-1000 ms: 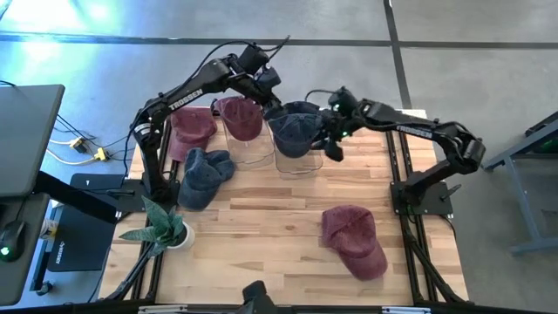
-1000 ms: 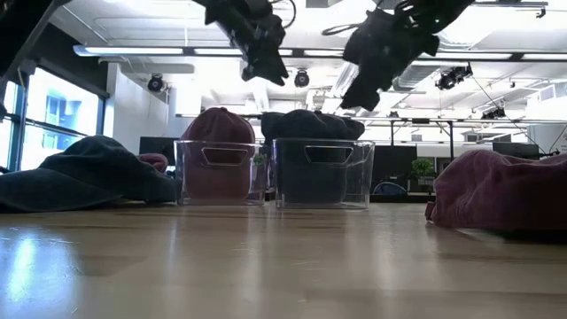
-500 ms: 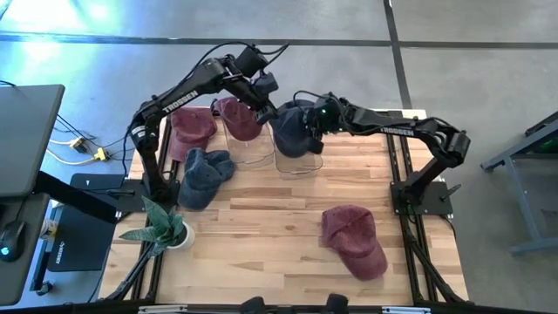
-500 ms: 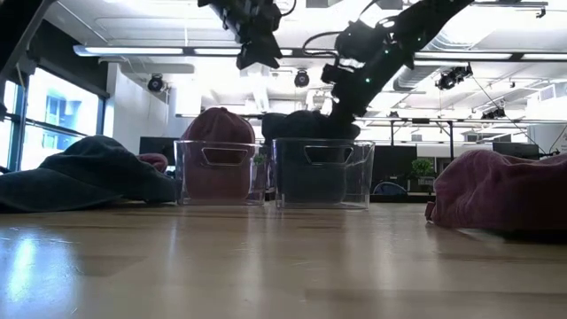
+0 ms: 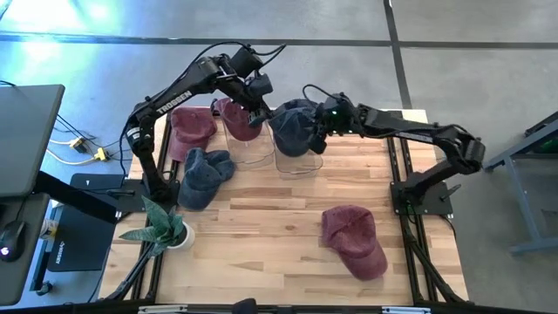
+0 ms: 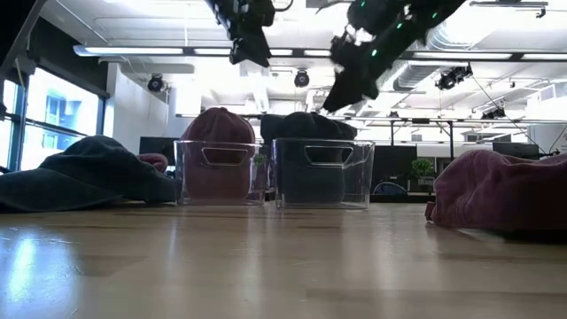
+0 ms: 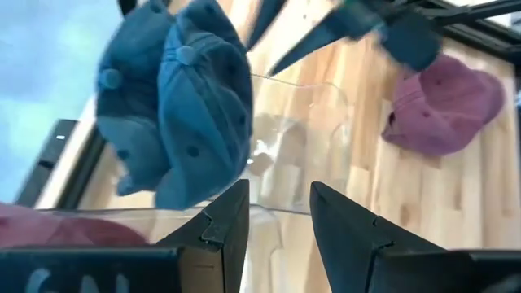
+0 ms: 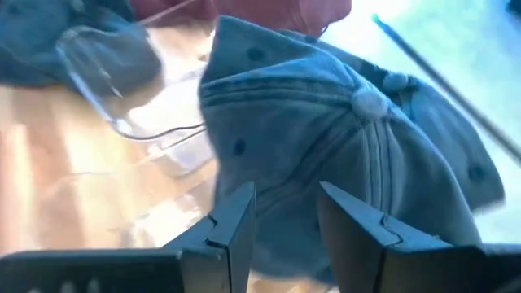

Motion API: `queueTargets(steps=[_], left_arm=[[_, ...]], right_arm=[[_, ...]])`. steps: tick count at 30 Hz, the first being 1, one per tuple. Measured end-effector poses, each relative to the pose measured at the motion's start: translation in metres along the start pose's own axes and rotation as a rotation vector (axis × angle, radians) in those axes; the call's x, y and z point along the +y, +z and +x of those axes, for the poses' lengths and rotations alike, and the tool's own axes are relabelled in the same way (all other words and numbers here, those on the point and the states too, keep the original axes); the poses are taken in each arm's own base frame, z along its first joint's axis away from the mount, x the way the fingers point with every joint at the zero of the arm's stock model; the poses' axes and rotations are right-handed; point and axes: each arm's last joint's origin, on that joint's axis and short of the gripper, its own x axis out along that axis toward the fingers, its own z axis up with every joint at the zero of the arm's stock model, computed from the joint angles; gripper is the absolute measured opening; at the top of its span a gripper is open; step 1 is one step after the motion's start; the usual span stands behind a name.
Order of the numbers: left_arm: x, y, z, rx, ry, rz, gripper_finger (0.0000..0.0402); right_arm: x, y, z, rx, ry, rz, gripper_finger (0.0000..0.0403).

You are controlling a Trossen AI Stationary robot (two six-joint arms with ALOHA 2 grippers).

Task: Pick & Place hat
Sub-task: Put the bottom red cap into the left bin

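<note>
**— Where the two arms meet at the upper middle of the overhead frame, what do we have?**

— We see two clear bins standing side by side on the desk (image 5: 261,218). The left bin (image 5: 248,146) holds a maroon hat (image 5: 237,118); the right bin (image 5: 298,157) holds a heap of blue hats (image 5: 292,129) that rises above its rim. In the low view both piles bulge over the bin tops.

**— And the hands?**

— The left hand (image 5: 258,112) hangs above the gap between the two bins, near the maroon hat's edge. Its wrist view shows the fingers (image 7: 228,220) parted with nothing between them, the bin rim and blue hats beyond. The right hand (image 5: 321,133) sits over the right side of the blue heap. Its fingers (image 8: 236,224) are also spread, with blue cloth in front of them, but we cannot tell whether they touch it; nothing is gripped.

**— Which hats lie outside the bins?**

— We count three. A second maroon hat (image 5: 192,128) lies at the upper left of the desk, just left of the left bin. A loose blue hat (image 5: 205,174) lies below it, near a small potted plant (image 5: 164,225) at the left edge. A third maroon hat (image 5: 352,240) rests alone at the lower right, well apart from the bins.
</note>
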Motion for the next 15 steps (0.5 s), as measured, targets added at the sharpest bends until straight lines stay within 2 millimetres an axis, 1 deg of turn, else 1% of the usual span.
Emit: queueTargets(steps=[2,4,7,9,12,15], left_arm=[[-0.001,0.002,-0.003,-0.026,0.011,0.024,0.0127],[-0.005,0.004,-0.002,-0.038,0.006,0.048,0.0127],[-0.011,0.005,0.001,-0.041,-0.01,0.082,0.0127],[-0.016,0.006,0.003,-0.044,-0.019,0.109,0.0127],[-0.029,0.009,0.007,-0.058,-0.042,0.149,0.0127],[-0.048,0.013,0.012,-0.081,-0.077,0.183,0.0127]], right_arm=[[0.005,0.001,-0.015,0.004,0.013,0.053,0.0128],[0.01,-0.001,-0.03,0.023,0.03,0.105,0.0128],[0.021,-0.008,-0.053,0.099,0.11,0.17,0.0128],[0.03,-0.015,-0.067,0.173,0.178,0.183,0.0128],[0.044,-0.029,-0.088,0.291,0.226,0.167,0.0128],[0.059,-0.041,-0.105,0.386,0.258,0.132,0.0128]])
